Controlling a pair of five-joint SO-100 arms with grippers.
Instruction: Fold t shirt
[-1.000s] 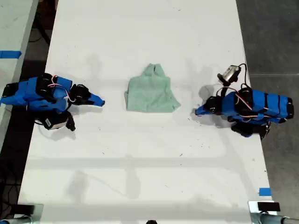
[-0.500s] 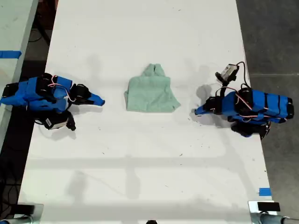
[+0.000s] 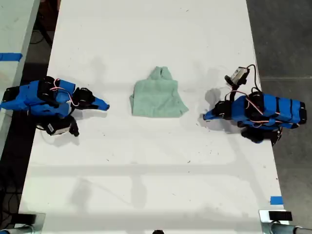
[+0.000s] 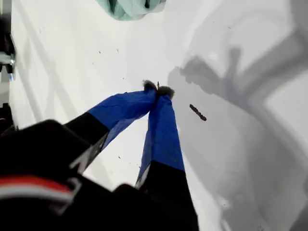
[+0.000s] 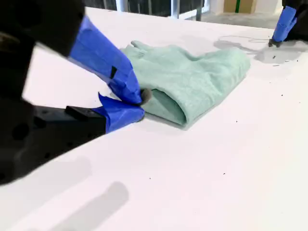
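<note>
The t shirt (image 3: 157, 97), pale mint green, lies bundled flat in the middle of the white table (image 3: 146, 185), with a narrow part toward the far edge. My first gripper (image 3: 204, 117) lies low on the table at the exterior view's right, shut and holding nothing, a short gap from the shirt. In the first wrist view its tips (image 4: 157, 89) meet, and the t shirt (image 4: 127, 7) shows well beyond them. My second gripper (image 3: 106, 106), at the exterior view's left, is shut and holds nothing. In the second wrist view it (image 5: 139, 105) points at the t shirt (image 5: 192, 77).
A piece of blue tape (image 3: 276, 200) marks the table's edge at the exterior view's lower right. A second surface with blue tape (image 3: 10, 56) stands at the exterior view's left. Dark floor (image 3: 282, 39) lies past the table at that view's right.
The wrist camera on my first arm has shifted very slightly. The t shirt and both gripper tips stay where they were.
</note>
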